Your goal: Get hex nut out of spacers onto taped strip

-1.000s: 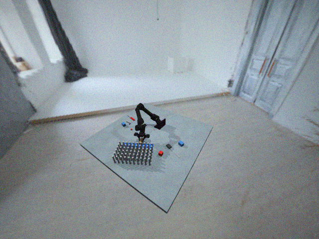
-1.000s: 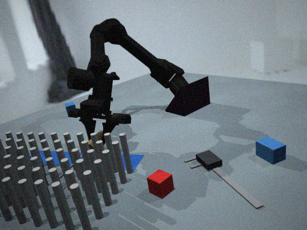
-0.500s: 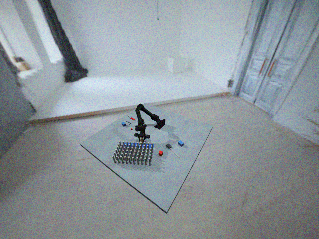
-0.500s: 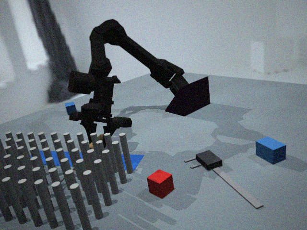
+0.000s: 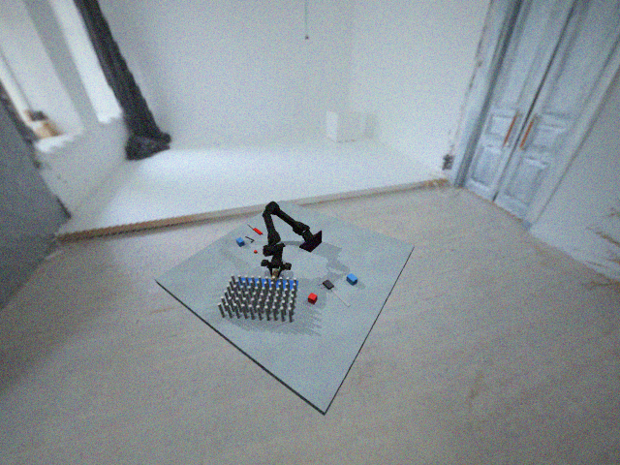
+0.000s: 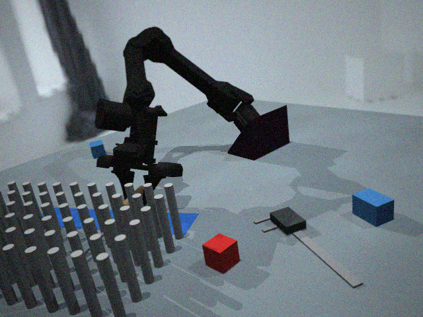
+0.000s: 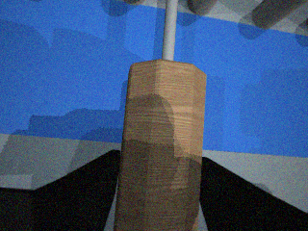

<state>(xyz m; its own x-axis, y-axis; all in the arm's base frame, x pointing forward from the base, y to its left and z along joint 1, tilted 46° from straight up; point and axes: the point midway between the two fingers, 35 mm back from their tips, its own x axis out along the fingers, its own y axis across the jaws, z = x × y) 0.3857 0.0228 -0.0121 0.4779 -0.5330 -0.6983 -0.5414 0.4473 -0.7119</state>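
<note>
I've got my gripper (image 5: 274, 273) (image 6: 135, 199) (image 7: 158, 162) closed partway onto a wooden handle (image 6: 133, 195) (image 7: 161, 140), fingers on both sides, and a thin grey rod (image 7: 169, 34) runs from it toward the top of the wrist frame. The hex nut? I can't make it out, so I can't place it against that rod; the posts may well be hiding it. Those metal spacers (image 5: 258, 302) (image 6: 172, 211) (image 7: 276, 13) stand upright in rows, lower left in the exterior frame, right in front of my handle. Blue tape (image 5: 292, 282) (image 6: 186, 220) (image 7: 58, 82) lies along their edge, under the handle. Right of the spacers sits a red cube (image 5: 312, 297) (image 6: 221, 253), then a black block (image 5: 327, 284) (image 6: 287, 220) with two prongs and a long flat strip, and a blue block (image 5: 352, 279) (image 6: 373, 207) farther right. All this is on a grey tabletop (image 5: 320, 370) (image 6: 341, 153); pale blue doors (image 5: 525, 109) fill the upper right of the top frame.
</note>
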